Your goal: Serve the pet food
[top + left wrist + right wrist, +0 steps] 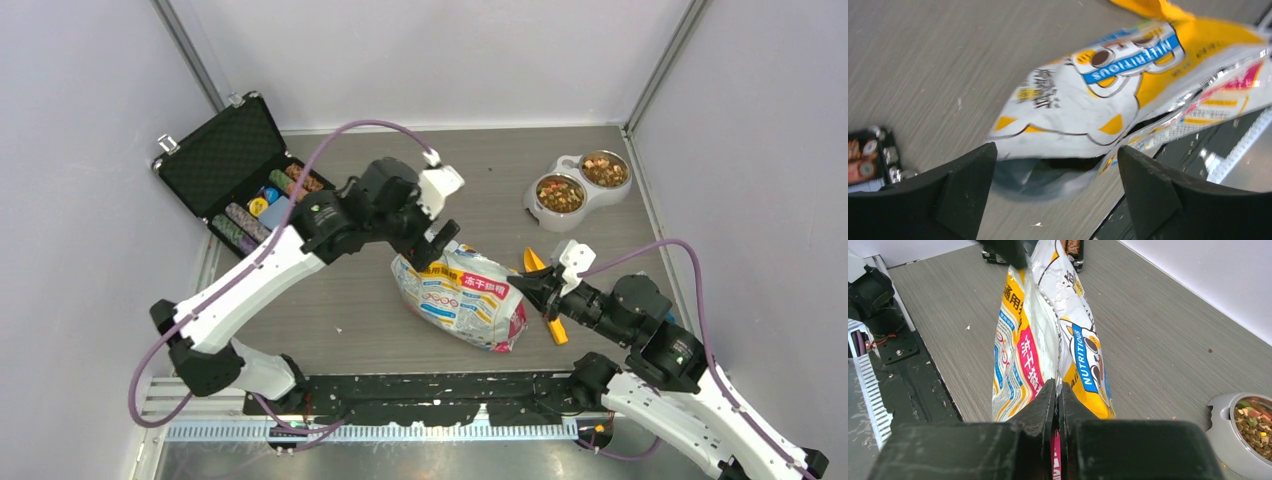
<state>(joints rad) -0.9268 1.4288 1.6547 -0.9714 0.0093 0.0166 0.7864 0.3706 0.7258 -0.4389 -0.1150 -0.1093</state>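
Observation:
The pet food [560,193] is brown kibble that fills both cups of a grey double bowl [534,212] at the back right; it also shows in the right wrist view [1254,424]. A white, yellow and pink foil bag [462,297] lies mid-table. My right gripper [527,290] is shut on the bag's right edge, and in its own view [1057,390] the foil is pinched between the fingers. My left gripper [437,247] is open just above the bag's left end. In its own view [1055,155] the bag [1088,105] lies ahead of the spread fingertips [973,170], untouched.
An open black case [225,160] with striped poker chips [252,215] stands at the back left; it also shows in the left wrist view [870,157]. Yellow pieces [555,330] show beside my right gripper. Grey walls close in three sides. A black metal plate [440,385] runs along the near edge.

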